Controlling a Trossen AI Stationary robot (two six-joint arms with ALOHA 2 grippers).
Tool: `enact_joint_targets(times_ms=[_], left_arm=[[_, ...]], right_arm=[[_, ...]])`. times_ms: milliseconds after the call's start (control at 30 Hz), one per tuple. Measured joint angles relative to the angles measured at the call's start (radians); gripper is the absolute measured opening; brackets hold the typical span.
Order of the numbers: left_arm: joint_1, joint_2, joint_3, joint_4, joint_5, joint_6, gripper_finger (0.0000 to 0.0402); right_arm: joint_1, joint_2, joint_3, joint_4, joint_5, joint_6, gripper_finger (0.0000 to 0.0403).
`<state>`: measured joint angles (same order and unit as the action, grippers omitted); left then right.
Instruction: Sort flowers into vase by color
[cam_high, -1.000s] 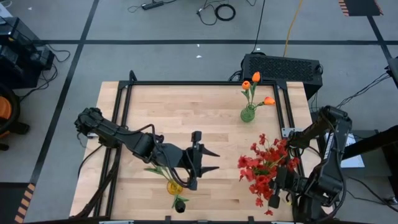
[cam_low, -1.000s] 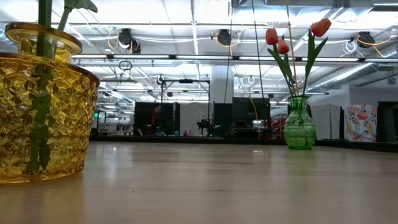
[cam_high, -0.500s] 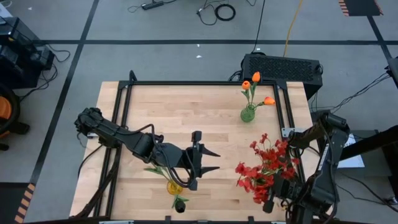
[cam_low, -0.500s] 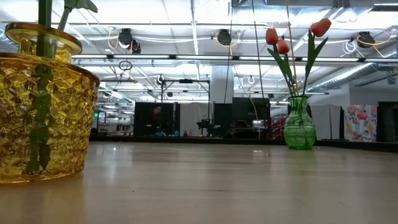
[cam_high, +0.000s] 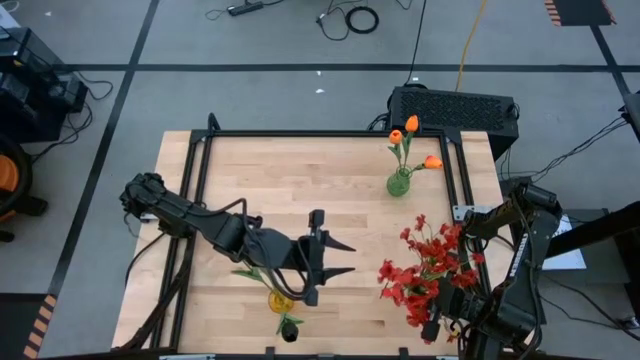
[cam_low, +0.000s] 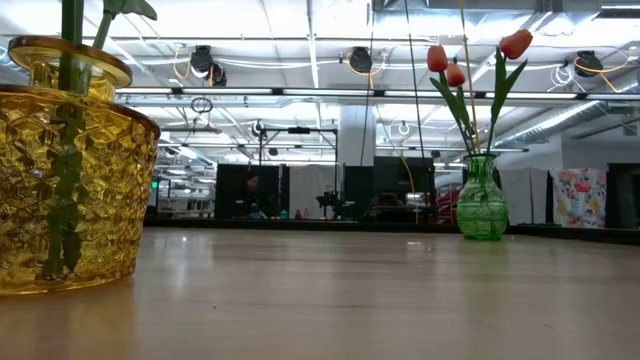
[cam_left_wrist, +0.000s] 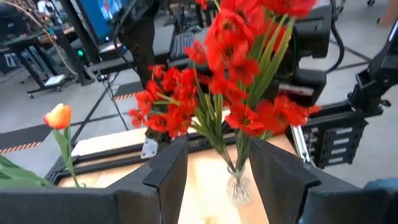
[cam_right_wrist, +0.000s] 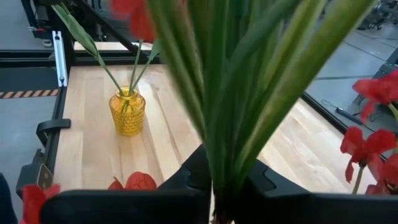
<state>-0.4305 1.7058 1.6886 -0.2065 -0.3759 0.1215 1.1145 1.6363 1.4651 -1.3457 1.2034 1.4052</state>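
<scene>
While the right gripper pinches the green stems of the red flowers at the table's near right corner, the bunch stands up in its grasp, blooms spread above the clear vase seen from the left wrist. Whether the stem ends already sit inside that vase, I cannot tell; the left wrist view suggests they do. To finish well, I judge the right arm should lower straight down, keep the stems bunched and upright, and let go only once the ends rest on the vase's bottom, since a top-heavy cluster could tip light glass.

Just left of centre, the left gripper hovers with fingers spread wide, holding nothing, and aimed across at the red bunch. Beside it, near the front edge, stands the yellow vase with green stems in it, and a black flower leans out of it toward the rim of the table.

Farthest off, at the back right, the green vase holds the orange flowers.
</scene>
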Motion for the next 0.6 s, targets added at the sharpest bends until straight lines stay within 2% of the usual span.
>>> enact_joint_targets(times_ms=[333, 500, 600], left_arm=[[0.031, 0.000, 0.000, 0.036, 0.007, 0.016, 0.0176], [0.055, 0.005, 0.000, 0.066, 0.113, -0.004, 0.0176], [0.058, 0.010, 0.000, 0.089, 0.141, -0.008, 0.0176]], right_arm=[[0.000, 0.000, 0.000, 0.000, -0.023, 0.001, 0.0066], [0.000, -0.001, 0.000, -0.001, -0.031, 0.004, 0.0075], [0.000, -0.002, 0.000, -0.001, -0.031, 0.008, 0.0079]])
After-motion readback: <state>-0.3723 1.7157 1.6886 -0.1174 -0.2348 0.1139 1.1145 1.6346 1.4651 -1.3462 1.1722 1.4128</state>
